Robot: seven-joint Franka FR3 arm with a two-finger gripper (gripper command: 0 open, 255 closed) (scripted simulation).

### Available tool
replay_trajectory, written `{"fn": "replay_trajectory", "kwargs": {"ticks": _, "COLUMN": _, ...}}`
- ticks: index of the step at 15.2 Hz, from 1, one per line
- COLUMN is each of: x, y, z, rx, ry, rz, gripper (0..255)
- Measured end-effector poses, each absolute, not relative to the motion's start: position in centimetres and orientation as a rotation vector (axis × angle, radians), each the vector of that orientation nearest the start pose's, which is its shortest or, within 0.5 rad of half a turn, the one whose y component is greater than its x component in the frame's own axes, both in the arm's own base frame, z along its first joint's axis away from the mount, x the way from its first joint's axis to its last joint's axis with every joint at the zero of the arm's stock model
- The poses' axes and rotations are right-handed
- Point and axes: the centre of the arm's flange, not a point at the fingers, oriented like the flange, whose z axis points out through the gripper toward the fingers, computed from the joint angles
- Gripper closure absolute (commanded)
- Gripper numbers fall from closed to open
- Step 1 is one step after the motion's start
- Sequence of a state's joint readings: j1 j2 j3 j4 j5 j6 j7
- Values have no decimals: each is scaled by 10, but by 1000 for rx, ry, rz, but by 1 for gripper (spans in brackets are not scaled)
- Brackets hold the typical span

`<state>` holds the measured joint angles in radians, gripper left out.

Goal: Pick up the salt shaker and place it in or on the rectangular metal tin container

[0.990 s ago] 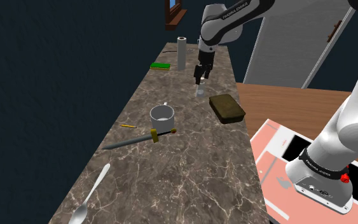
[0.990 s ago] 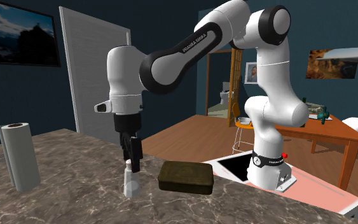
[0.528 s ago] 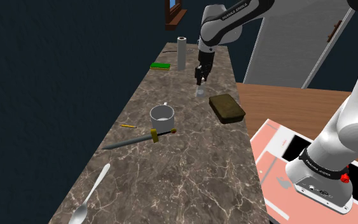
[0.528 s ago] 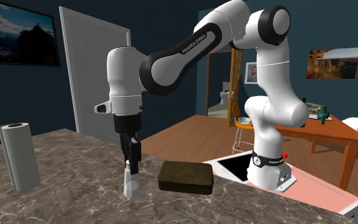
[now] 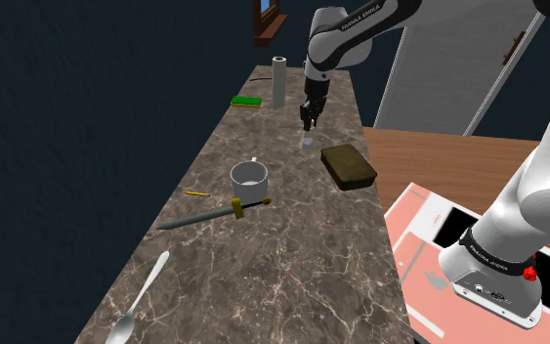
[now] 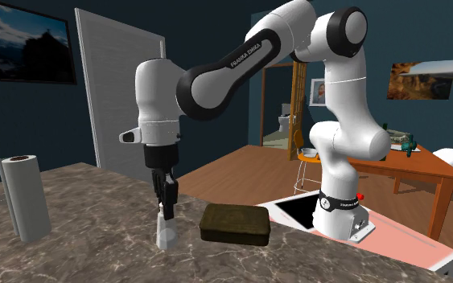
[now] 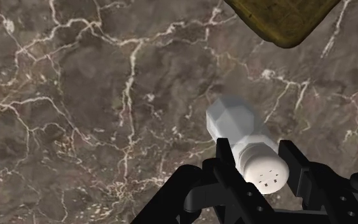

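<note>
**Figure: Gripper (image 7: 257, 147) clasping the salt shaker (image 7: 247, 143) on a marble counter (image 7: 75, 95)**

Shoulder view, near to far. A spoon (image 5: 138, 301) lies at lower left, its bowl reaching the bottom edge. Next comes a knife (image 5: 204, 215), then a white cup (image 5: 248, 179) at centre, its interior hard to make out. Right of centre is the lidded olive-brown tin (image 5: 349, 165), its contents hidden. At upper centre, the salt shaker stands upright on the counter, near the tin but apart from it. The gripper's 2 fingers (image 7: 224, 153) press narrowly on either side of its perforated cap. A paper roll (image 5: 278, 82) stands farthest. In the wrist view, the frame edge cuts off the tin.
</note>
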<state>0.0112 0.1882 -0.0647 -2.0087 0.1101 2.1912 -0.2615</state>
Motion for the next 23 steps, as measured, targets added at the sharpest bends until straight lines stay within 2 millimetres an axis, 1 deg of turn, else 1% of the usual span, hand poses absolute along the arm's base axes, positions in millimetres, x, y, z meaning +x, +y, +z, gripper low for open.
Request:
{"fn": "replay_trajectory", "kwargs": {"ticks": 2, "x": 586, "y": -26, "z": 365, "rx": -3056, "ry": -222, "rz": -11, "gripper": 255}}
{"fn": "replay_trajectory", "kwargs": {"ticks": 5, "x": 586, "y": -26, "z": 378, "rx": -3056, "ry": -222, "rz": -11, "gripper": 255}}
{"fn": "replay_trajectory", "kwargs": {"ticks": 23, "x": 587, "y": -27, "z": 474, "rx": -3056, "ry": -222, "rz": -11, "gripper": 255}}
